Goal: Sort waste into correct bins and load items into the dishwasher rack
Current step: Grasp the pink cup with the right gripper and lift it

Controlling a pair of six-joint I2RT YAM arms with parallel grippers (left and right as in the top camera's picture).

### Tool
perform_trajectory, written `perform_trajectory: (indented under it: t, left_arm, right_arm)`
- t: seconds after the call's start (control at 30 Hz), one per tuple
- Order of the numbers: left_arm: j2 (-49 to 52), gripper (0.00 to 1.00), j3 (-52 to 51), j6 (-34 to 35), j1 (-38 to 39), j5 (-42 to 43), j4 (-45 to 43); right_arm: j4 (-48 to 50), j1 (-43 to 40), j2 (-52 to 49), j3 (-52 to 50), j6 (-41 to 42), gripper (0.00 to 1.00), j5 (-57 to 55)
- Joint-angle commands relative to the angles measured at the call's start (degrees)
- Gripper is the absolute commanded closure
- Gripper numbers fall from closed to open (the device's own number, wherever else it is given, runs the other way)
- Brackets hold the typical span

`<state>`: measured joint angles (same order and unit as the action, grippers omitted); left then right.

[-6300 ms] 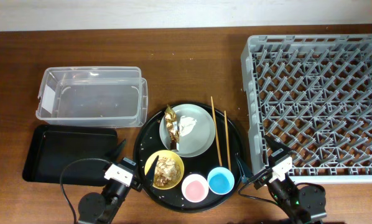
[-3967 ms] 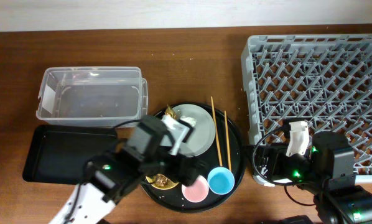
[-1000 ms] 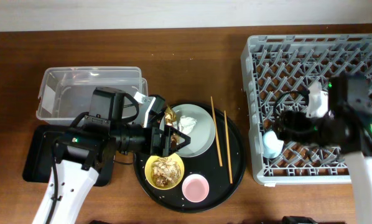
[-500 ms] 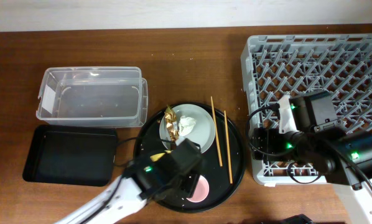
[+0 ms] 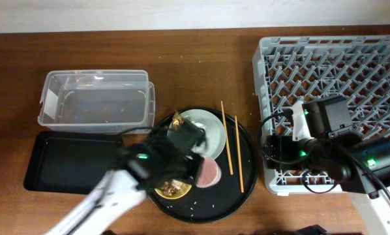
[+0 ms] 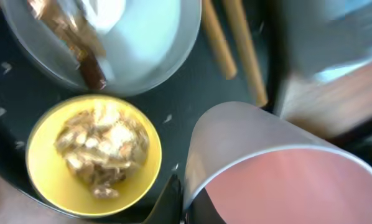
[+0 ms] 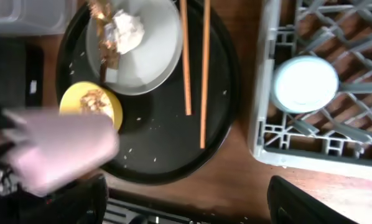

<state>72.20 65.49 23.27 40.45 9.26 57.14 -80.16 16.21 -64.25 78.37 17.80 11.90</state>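
Since half a second ago the left arm has swung level over the round black tray and closed on the small pink cup. The left gripper pinches the cup's rim, lower right of the wrist view. The right gripper hangs spread wide. We note the small blue cup seated in the dishwasher rack, upper right.

Small pink plastic cup in the left gripper: smooth, matt, faintly translucent wall. Just beyond it, yellow plastic bowl, glossy, with brown crumbly food scraps, rough and dry. Pale grey-green round plate: smooth satin finish. Ahead of the right gripper, two thin wooden chopsticks, bare and matt, on the large round black tray, semi-gloss; crumpled white paper napkin, soft and matt. To its right, large light-grey plastic lattice rack, moulded, dull sheen.
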Motion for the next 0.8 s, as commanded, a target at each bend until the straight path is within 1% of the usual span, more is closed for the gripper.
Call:
perform_trajectory:
  t: [0.0,0.03,0.07,0.1,0.17,0.2,0.27,0.37,0.43,0.47,0.5,0.57,0.67,0.7,0.77]
  left_arm:
    - [-7.5,1.0,1.6,-10.6,-17.5,35.1,-3.6]
    - [-8.4,0.99,1.6,-11.7,-24.3,45.4,-3.7]
    - [-8.5,0.99,1.6,-12.9,-28.3,51.2,-3.7]
    - [-8.4,1.0,1.6,-13.2,-31.3,55.1,-3.7]
    - [-8.4,1.0,1.6,-13.2,-33.8,59.4,-4.0]
    - [-8.4,1.0,1.6,-13.1,-34.1,62.2,-5.1]
    - [-8.4,0.99,1.6,-13.1,-34.1,66.2,-7.6]
    - [-8.4,0.99,1.6,-13.1,-34.1,66.5,-7.5]
    - [-8.4,1.0,1.6,-13.1,-34.1,66.5,-7.4]
    - [-8.4,1.0,1.6,-13.1,-34.1,66.9,-7.4]
    - [-8.4,1.0,1.6,-13.1,-34.1,68.7,-7.4]
    - [-8.4,0.99,1.6,-13.1,-34.1,73.4,-7.4]
    - [-8.4,0.99,1.6,-13.1,-34.1,73.5,-7.4]
    - [-8.4,1.0,1.6,-13.1,-34.1,73.5,-7.4]
    - [-8.4,0.99,1.6,-13.1,-34.1,73.5,-7.5]
  right_arm:
    - [1.4,2.7,0.2,-0.4,-13.2,0.2,13.1]
    - [4.2,5.0,0.5,-0.4,-18.9,0.2,20.9]
    - [6.8,6.6,0.8,-0.4,-22.1,0.19,27.4]
    - [10.0,8.5,1.0,-0.4,-23.9,0.19,33.3]
    - [15.5,12.1,1.2,-0.4,-22.8,0.18,36.2]
    - [18.6,14.1,1.0,-0.4,-20.3,0.18,36.1]
    - [23.5,17.3,0.3,-0.4,-17.9,0.18,35.7]
    - [28.7,20.9,-0.6,-0.4,-17.3,0.19,35.7]
    - [31.2,21.3,-0.6,-0.4,-17.3,0.24,35.7]
    - [31.8,21.3,-0.6,-0.4,-17.3,0.23,35.6]
    - [32.0,21.3,-0.6,-0.4,-17.3,0.2,35.0]
    - [30.7,21.3,-0.6,-0.4,-17.2,0.18,29.5]
    - [29.3,21.0,-0.6,-0.4,-16.8,0.16,22.0]
    - [29.2,19.8,-0.5,-0.3,-16.9,0.15,22.2]
    - [29.6,18.0,-0.5,-0.3,-21.4,0.13,31.0]
